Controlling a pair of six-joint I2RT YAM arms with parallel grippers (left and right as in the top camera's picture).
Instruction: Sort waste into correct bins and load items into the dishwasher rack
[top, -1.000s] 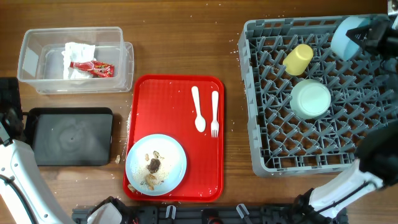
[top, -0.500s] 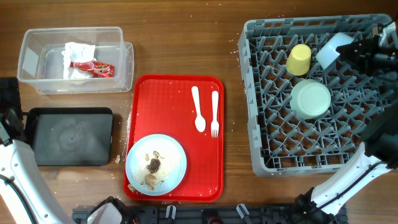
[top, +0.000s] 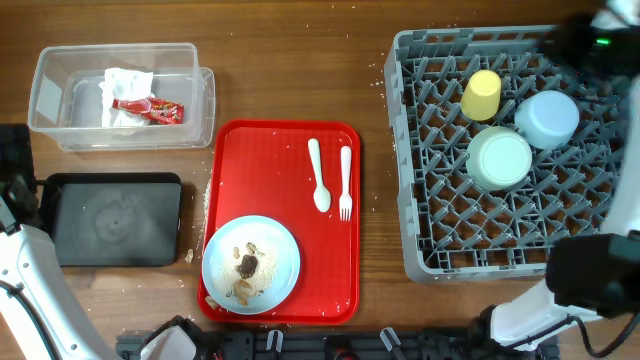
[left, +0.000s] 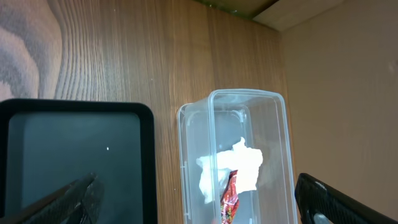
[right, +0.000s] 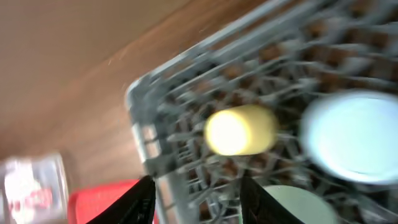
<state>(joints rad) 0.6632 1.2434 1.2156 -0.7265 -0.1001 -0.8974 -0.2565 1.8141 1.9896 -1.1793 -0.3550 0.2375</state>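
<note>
The grey dishwasher rack (top: 430, 230) holds the yellow cup (top: 481, 95), the upturned light blue bowl (top: 547, 119) and the pale green bowl (top: 500, 158). My right gripper (right: 198, 205) is open and empty, blurred, above the rack's far right corner (top: 596, 38). The blue plate (top: 275, 250) with food scraps (top: 247, 265), the white spoon (top: 319, 176) and the fork (top: 345, 183) lie on the red tray. The clear tub (top: 50, 60) holds the napkin (top: 125, 82) and the red wrapper (top: 152, 109). My left gripper (left: 199, 211) is open and empty above the black tray (left: 68, 155) and the tub (left: 280, 124).
The red serving tray (top: 285, 150) lies between the bins and the rack. The black tray (top: 115, 218) sits in front of the clear tub, with crumbs on the wood beside it. My left arm (top: 15, 180) is at the table's left edge.
My right gripper has let go of the light blue bowl, which now rests upside down in the rack beside the yellow cup, and has pulled back toward the far right corner. The left arm has not moved.
</note>
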